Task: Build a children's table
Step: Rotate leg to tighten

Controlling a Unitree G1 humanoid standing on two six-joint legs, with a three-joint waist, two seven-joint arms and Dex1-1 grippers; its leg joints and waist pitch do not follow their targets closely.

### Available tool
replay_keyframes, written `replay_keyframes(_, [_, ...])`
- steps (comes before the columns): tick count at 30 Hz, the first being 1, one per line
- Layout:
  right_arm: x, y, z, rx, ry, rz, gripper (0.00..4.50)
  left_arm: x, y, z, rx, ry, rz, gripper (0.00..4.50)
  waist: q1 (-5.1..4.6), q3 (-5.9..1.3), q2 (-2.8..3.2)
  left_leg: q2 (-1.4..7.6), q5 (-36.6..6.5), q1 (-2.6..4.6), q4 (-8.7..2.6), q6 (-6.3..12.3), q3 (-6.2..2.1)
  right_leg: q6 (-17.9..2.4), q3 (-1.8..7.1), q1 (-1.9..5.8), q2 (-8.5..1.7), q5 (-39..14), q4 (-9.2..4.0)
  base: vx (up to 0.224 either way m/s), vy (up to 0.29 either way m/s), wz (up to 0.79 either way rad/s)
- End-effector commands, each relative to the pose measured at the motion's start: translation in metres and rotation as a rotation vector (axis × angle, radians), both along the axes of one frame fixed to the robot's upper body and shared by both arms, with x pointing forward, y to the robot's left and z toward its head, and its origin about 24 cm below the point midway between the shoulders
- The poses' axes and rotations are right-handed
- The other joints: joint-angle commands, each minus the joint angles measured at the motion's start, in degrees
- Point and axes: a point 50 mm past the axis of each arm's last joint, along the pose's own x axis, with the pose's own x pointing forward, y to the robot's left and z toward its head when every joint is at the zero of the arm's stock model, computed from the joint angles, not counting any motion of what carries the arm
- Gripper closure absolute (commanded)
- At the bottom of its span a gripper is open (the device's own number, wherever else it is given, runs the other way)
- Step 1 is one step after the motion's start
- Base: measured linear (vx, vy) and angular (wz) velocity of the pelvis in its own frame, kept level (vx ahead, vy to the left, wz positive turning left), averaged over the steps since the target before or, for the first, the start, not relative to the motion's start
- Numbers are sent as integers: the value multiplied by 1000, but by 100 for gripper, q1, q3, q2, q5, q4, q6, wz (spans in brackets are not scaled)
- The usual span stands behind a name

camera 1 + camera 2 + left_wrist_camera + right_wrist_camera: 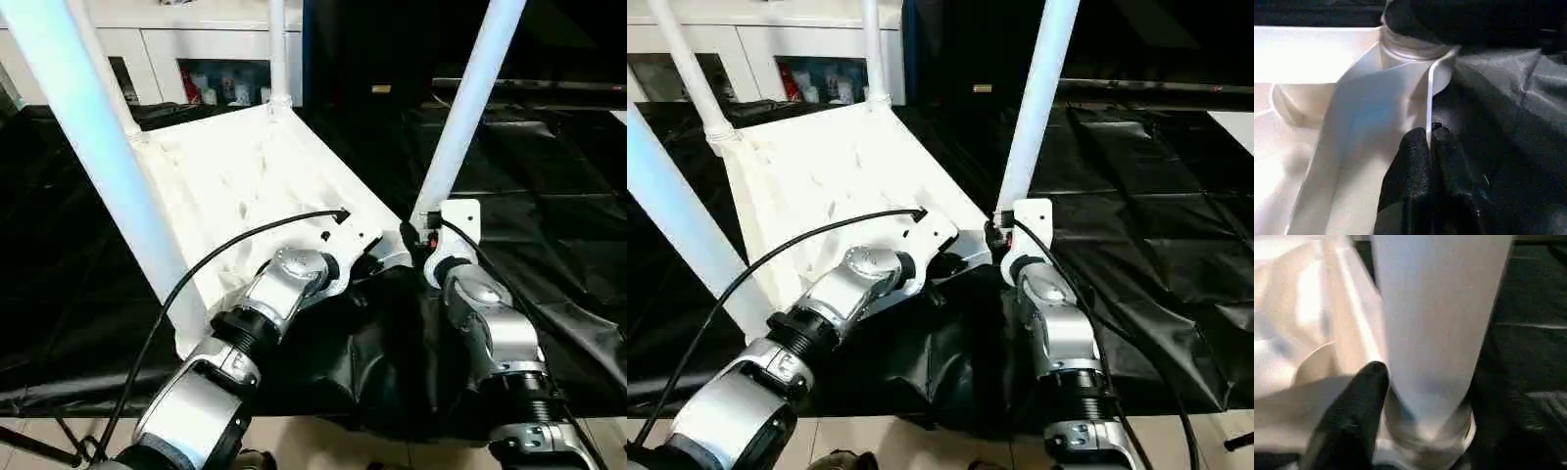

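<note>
The children's table (245,176) was seen upturned on the black sheet (549,196) with all four legs seated and little judged left, the left gripper (1429,147) pinched together on its rim, the right gripper's visible finger (1359,401) set against the near-right leg (1437,333), its closure not determinable.

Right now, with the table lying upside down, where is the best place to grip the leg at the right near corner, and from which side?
Probably low on the near right leg, above its socket, approaching from the robot's side: the tube is round, upright and unobstructed there.
</note>
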Motion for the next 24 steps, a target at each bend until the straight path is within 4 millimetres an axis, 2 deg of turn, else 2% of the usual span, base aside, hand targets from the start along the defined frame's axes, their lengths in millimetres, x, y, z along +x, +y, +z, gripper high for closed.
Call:
replay_keyframes(1, [-8, 18, 1, 20, 32, 201, 147, 1, -2, 15, -76, -54, -57, 450, 10, -348, -79, 456, -2258, 183, -538, -75, -310, -746, 244, 173, -440, -2227, -441, 0, 0, 0])
replay_keyframes(3, [-10, 14, 5, 14, 28, 244, 137, 0, 0, 15, -81, -50, -75, 450, 13, -354, -78, 456, -2009, 181, -509, 56, -280, -900, 254, 178, -447, -2001, -427, 0, 0, 0])
replay_keyframes(5, [-14, 7, 11, -2, 23, 291, 105, -1, 5, 15, -72, -55, -105, 450, 24, -362, -86, 456, -1885, 192, -489, 136, -260, -980, 262, 166, -451, -1902, -419, 0, 0, 0])
replay_keyframes(7, [-19, -1, 16, -26, 22, 357, 95, -2, 10, 15, -64, -57, -135, 450, 44, -367, -81, 460, -1700, 168, -472, 249, -261, -1034, 252, 201, -444, -1889, -404, 0, 0, 0])
replay_keyframes(8, [-21, -3, 18, -38, 20, 386, 91, -3, 13, 15, -60, -59, -149, 450, 57, -388, -80, 462, -1552, 163, -457, 310, -252, -1080, 251, 208, -446, -1703, -378, 0, 0, 0])
replay_keyframes(11, [-33, -18, 24, -88, 35, 485, 67, -11, 23, 16, -47, -53, -280, 450, 76, -392, -74, 481, -1333, 158, -443, 424, -239, -1207, 250, 213, -432, -1355, -336, 0, 0, 0])
replay_keyframes(12, [-37, -23, 26, -106, 48, 518, 59, -16, 28, 16, -38, -45, -344, 450, 90, -394, -42, 493, -1250, 162, -435, 485, -240, -1288, 247, 217, -430, -1221, -313, 0, 0, 0])
replay_keyframes(15, [-45, -34, 29, -148, 76, 580, 37, -27, 45, 14, 11, -7, -474, 450, 103, -390, -28, 520, -1210, 180, -446, 465, -231, -1388, 251, 204, -410, -1057, -272, 0, 0, 0])
replay_keyframes(16, [-49, -37, 29, -156, 92, 612, 28, -31, 53, 14, 22, 12, -509, 450, 153, -393, -7, 531, -1227, 229, -438, 410, -211, -1455, 257, 180, -397, -964, -252, 0, 0, 0])
replay_keyframes(19, [-53, -39, 29, -166, 114, 648, 28, -36, 63, 16, 26, 41, -552, 450, 208, -388, 10, 550, -1265, 244, -456, 334, -207, -1480, 255, 174, -383, -857, -214, 0, 0, 0])
replay_keyframes(24, [-57, -35, 25, -160, 140, 708, 28, -39, 72, 19, 33, 46, -563, 450, 201, -376, -27, 520, -1573, 241, -468, 116, -192, -1432, 271, 178, -418, -1177, -236, 0, 0, 0])
